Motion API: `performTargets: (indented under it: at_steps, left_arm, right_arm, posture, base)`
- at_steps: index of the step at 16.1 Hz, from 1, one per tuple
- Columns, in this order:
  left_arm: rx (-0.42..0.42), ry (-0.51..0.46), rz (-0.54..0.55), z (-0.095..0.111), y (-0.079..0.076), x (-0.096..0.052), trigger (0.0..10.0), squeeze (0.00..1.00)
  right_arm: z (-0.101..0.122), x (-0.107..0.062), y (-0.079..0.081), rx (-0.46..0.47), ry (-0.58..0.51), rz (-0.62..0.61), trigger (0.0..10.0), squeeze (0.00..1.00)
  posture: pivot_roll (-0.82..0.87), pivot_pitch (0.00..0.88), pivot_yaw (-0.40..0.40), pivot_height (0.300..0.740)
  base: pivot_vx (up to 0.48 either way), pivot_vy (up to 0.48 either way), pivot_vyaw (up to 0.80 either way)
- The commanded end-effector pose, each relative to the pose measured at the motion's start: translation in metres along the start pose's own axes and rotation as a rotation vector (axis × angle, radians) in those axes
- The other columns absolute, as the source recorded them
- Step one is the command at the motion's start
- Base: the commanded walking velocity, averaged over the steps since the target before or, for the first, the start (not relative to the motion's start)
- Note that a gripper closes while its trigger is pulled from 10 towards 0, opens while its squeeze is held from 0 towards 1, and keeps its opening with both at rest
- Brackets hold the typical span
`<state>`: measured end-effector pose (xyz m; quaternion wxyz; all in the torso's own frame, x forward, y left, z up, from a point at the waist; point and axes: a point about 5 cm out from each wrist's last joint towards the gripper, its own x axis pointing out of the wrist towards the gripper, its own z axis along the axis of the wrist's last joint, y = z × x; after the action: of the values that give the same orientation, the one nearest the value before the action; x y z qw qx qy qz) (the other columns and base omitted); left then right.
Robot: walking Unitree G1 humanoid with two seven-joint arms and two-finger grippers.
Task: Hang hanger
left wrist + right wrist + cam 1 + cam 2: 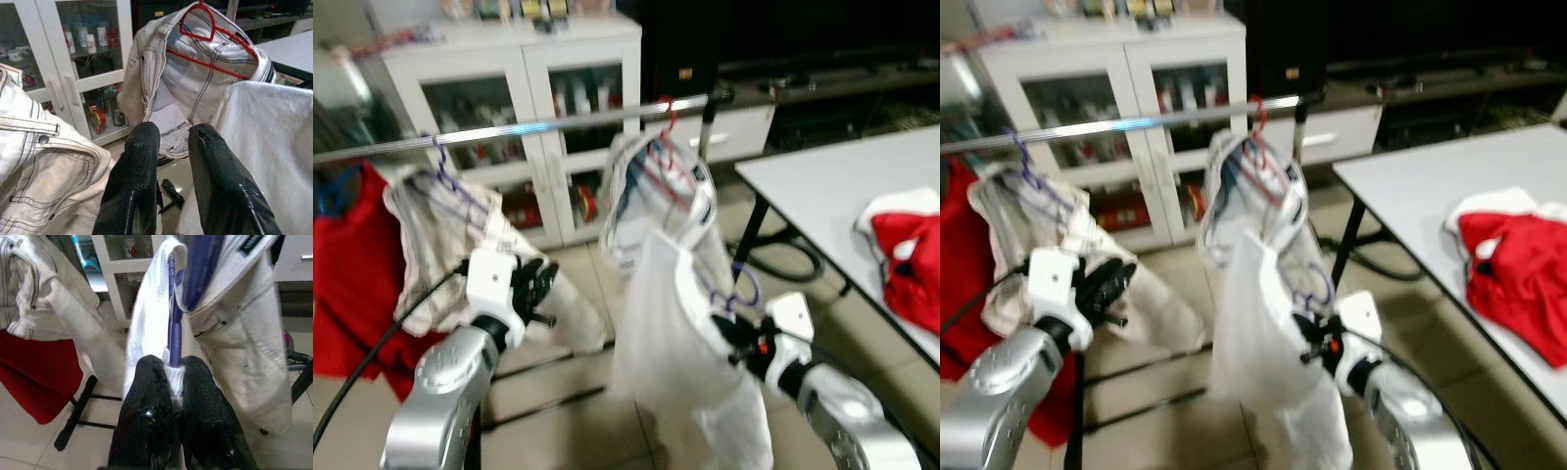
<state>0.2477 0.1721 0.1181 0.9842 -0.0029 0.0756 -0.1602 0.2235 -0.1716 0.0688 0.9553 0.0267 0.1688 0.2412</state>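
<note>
A metal clothes rail [529, 127] runs across in front of me. From it hang a red hanger [668, 113] carrying white denim trousers [690, 201] and, further left, a purple hanger [445, 176] with another pair of white trousers [426, 240]. Below the red hanger, my right gripper [171, 374] is shut on a purple hanger [172, 328] draped with a white garment [671, 362], held under the rail. My left gripper [536, 286] hovers beside the left trousers, its fingers [139, 166] slightly apart with nothing between them.
A red garment [342, 284] hangs at the rail's far left. A white glass-door cabinet [533, 73] stands behind the rail. A white table [832, 191] at the right holds a red and white garment [911, 259]. Tiled floor lies below.
</note>
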Motion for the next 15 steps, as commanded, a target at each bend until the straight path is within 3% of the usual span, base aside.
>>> performTargets:
  at_steps: [1, 3, 5, 11, 14, 15]
  left_arm:
    - [0.012, 0.012, 0.009, -0.001, 0.004, 0.0, 10.0, 0.0]
    - [0.023, -0.013, -0.007, 0.002, 0.004, 0.004, 10.0, 0.0]
    - [0.037, -0.012, -0.002, 0.005, 0.004, 0.007, 10.0, 0.0]
    - [0.038, 0.003, -0.047, 0.003, -0.002, 0.003, 10.0, 0.0]
    - [0.05, 0.007, -0.059, 0.001, -0.003, -0.001, 10.0, 0.0]
    - [0.055, 0.01, -0.058, 0.001, -0.003, -0.001, 10.0, 0.0]
  right_arm:
    - [0.012, 0.006, 0.004, 0.004, -0.051, 0.007, 10.0, 0.0]
    - [0.019, 0.009, 0.009, 0.063, -0.089, 0.009, 10.0, 0.0]
    - [0.024, 0.011, 0.013, -0.019, -0.093, 0.005, 10.0, 0.0]
    - [0.032, 0.02, 0.013, -0.082, -0.091, -0.038, 10.0, 0.0]
    - [0.04, 0.022, 0.017, -0.141, -0.121, -0.029, 10.0, 0.0]
    - [0.042, 0.022, 0.015, -0.111, -0.128, -0.039, 10.0, 0.0]
  posture:
    - [0.03, 0.0, 0.039, 0.74]
    - [0.03, 0.0, 0.038, 0.74]
    - [0.03, 0.0, 0.046, 0.74]
    - [0.03, 0.0, 0.049, 0.74]
    - [0.04, 0.0, 0.041, 0.74]
    - [0.04, 0.0, 0.041, 0.74]
  base:
    - [0.0, 0.0, 0.0]
    - [0.142, 0.0, 0.0]
    - [0.294, 0.0, 0.0]
    - [0.369, 0.0, 0.61]
    - [0.382, 0.0, 0.0]
    - [0.382, 0.0, 0.0]
